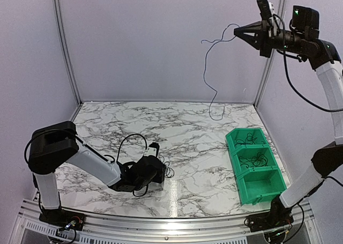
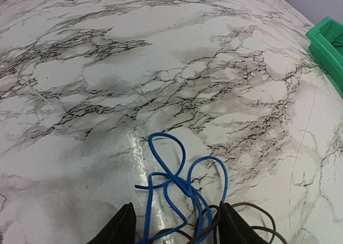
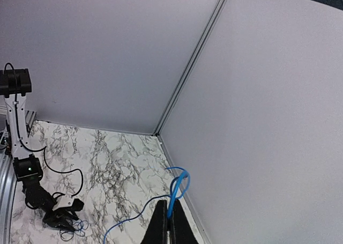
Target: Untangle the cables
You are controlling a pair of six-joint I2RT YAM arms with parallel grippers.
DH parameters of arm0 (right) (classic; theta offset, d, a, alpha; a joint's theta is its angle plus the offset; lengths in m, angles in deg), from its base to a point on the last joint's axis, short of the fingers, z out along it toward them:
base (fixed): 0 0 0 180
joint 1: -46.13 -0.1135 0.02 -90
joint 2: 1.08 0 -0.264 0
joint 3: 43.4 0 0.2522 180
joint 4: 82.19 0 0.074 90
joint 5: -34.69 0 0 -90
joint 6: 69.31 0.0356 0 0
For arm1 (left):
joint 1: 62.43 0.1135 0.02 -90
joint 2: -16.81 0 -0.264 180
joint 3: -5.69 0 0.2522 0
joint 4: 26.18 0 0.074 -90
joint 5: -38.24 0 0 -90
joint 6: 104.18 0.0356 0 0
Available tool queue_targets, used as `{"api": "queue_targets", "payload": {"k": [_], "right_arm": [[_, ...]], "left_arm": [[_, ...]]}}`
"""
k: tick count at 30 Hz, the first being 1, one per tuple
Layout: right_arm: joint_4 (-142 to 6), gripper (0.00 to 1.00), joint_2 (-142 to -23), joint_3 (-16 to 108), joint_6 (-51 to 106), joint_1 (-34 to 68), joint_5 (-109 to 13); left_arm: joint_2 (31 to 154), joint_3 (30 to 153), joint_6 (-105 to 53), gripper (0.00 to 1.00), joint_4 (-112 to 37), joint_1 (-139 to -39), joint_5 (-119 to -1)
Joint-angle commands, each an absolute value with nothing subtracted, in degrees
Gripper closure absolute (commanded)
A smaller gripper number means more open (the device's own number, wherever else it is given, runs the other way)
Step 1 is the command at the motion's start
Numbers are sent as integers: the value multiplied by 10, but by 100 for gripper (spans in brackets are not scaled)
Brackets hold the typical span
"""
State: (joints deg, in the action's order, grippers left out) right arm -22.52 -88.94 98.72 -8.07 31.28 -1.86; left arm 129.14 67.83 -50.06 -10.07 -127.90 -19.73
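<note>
A small tangle of blue and black cables (image 1: pixel 168 172) lies on the marble table at front centre. In the left wrist view its blue loops (image 2: pixel 179 182) lie between my open left gripper's (image 2: pixel 176 205) fingers, with a dark strand (image 2: pixel 252 206) by the right finger. My left gripper (image 1: pixel 158 171) sits low on the table at the tangle. My right gripper (image 1: pixel 236 32) is raised high at the back right, shut on a single blue cable (image 3: pixel 179 186). That strand (image 1: pixel 205 72) hangs down in the air above the table near the back wall. The tangle also shows in the right wrist view (image 3: pixel 74 229).
A green three-compartment bin (image 1: pixel 242 179) stands at the right side of the table, with thin dark wires in its two far compartments. Its corner shows in the left wrist view (image 2: pixel 327 40). White walls enclose the back and sides.
</note>
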Motion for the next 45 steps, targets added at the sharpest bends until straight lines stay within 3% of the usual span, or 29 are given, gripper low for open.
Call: {"api": "queue_targets", "payload": {"k": [1, 14, 23, 37, 45], "right_arm": [[-238, 100, -864, 938, -78, 316, -32], [-213, 100, -790, 707, -139, 317, -97], [-134, 100, -756, 627, -217, 319, -171], [94, 100, -712, 698, -312, 333, -237], [102, 100, -630, 705, -325, 333, -299]], "left_arm": [[1249, 669, -447, 43, -151, -1276, -194], [1110, 751, -315, 32, -232, -1271, -259], [1128, 888, -249, 29, -370, -1208, -324], [1152, 856, -189, 29, -326, -1140, -293], [1164, 860, -190, 28, -332, -1140, -292]]}}
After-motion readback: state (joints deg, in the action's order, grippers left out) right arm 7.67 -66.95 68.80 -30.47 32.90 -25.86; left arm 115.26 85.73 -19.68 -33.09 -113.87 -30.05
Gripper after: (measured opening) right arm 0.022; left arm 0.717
